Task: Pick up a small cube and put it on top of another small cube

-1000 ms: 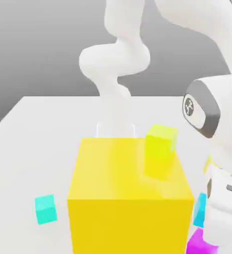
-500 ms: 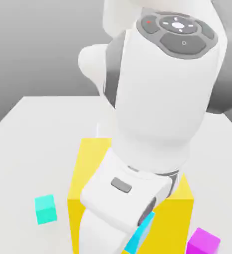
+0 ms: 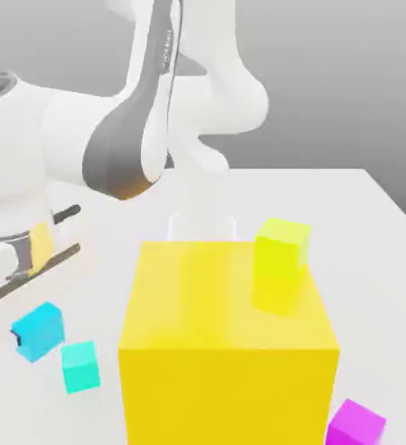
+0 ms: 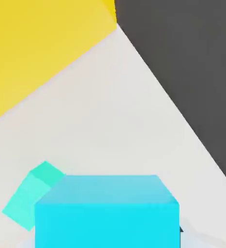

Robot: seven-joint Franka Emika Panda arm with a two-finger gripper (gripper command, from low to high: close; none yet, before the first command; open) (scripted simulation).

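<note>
- so yeah, this is a simulated robotics scene, rendered not filmed
- plain pale tabletop (image 3: 241,204) under the big yellow cube (image 3: 228,348), totally textureless
- just a blank grey backdrop (image 3: 328,78) beyond the big yellow cube
- smooth white robot arm (image 3: 76,135) behind and beside the big yellow cube, pretty lab-like

From my station I see my smooth white arm (image 3: 67,139) with rounded segments, a dark grey joint band, and a round grey patch toward ten o'clock.
</note>
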